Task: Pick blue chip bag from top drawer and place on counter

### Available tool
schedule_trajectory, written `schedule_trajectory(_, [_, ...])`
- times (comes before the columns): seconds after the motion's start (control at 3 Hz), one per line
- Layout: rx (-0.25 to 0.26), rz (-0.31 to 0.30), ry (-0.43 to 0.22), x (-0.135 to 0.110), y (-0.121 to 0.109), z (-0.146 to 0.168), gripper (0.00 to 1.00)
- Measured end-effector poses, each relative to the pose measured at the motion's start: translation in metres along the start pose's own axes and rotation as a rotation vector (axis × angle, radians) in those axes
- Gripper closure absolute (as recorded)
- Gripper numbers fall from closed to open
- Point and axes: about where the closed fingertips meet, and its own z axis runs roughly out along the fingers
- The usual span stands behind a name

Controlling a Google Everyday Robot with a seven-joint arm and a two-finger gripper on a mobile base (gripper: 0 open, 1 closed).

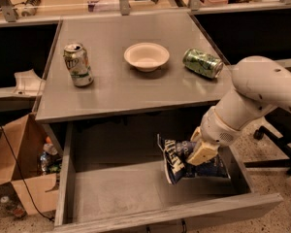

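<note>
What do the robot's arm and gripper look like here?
The arm is smooth, rounded and off-white, with thick tubular links and a bulbous elbow; no cables or markings show. The gripper, over the drawer at the bag, has flat tan jaws.

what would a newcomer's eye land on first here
The big white arm reaches into the open top drawer, its gripper shut on the blue chip bag near the drawer's right side. On the counter behind sit a white bowl, an upright can to the picture's left and a tipped can to the right.
</note>
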Motion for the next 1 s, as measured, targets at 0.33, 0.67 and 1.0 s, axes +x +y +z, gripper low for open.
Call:
schedule_trajectory(0.33, [0.001, -0.015, -0.009, -0.004, 0.004, -0.016, 1.0])
schedule_trajectory(0.67, [0.023, -0.03, 0.001, -0.011, 0.017, -0.046, 1.0])
schedule_trajectory(1.0, [0.065, -0.063, 0.017, -0.025, 0.039, -0.083, 1.0])
